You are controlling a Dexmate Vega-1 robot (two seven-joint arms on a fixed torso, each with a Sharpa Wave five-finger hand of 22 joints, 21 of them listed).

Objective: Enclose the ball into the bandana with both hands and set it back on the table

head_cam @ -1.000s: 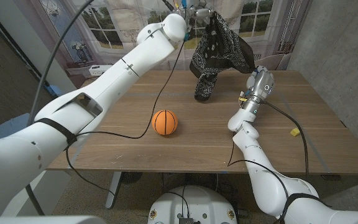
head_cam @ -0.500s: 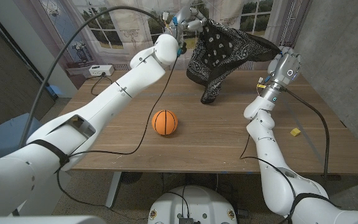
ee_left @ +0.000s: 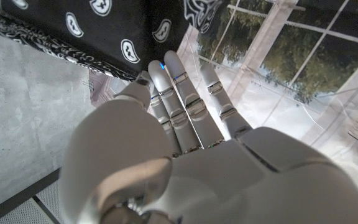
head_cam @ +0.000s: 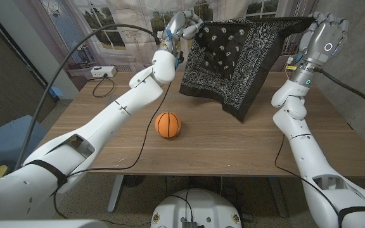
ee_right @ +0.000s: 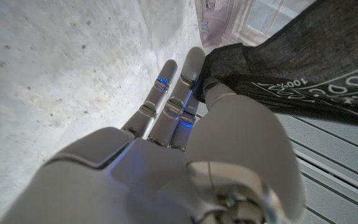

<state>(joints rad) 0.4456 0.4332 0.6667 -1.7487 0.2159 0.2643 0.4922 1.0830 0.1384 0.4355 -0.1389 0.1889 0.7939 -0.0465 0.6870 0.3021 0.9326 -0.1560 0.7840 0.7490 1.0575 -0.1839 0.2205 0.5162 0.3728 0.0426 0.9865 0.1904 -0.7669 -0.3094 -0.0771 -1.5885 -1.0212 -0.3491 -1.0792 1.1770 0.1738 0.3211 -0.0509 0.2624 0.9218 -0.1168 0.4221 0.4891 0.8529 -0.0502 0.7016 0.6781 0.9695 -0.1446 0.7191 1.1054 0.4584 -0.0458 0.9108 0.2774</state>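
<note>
A black bandana (head_cam: 236, 54) with white paisley print hangs spread in the air above the far half of the table. My left hand (head_cam: 181, 24) pinches its left top corner, my right hand (head_cam: 325, 28) pinches its right top corner. Its lowest point dangles just above the wood. The orange basketball-style ball (head_cam: 168, 124) sits on the table in front of the cloth, touched by neither hand. In the left wrist view my left hand (ee_left: 166, 130) has the bandana (ee_left: 86, 31) at its fingertips. In the right wrist view my right hand (ee_right: 185, 124) clamps the bandana (ee_right: 291, 68).
The wooden table (head_cam: 106, 145) has bare room around the ball. A small yellow piece (head_cam: 301, 133) lies near the right edge. A white box with cables (head_cam: 100, 71) sits at the far left corner. Windows and a grey wall stand behind.
The right hand has risen and the hands have moved apart. The bandana went from hanging in loose folds from the raised left hand to a stretched sheet held high. The ball has stayed put.
</note>
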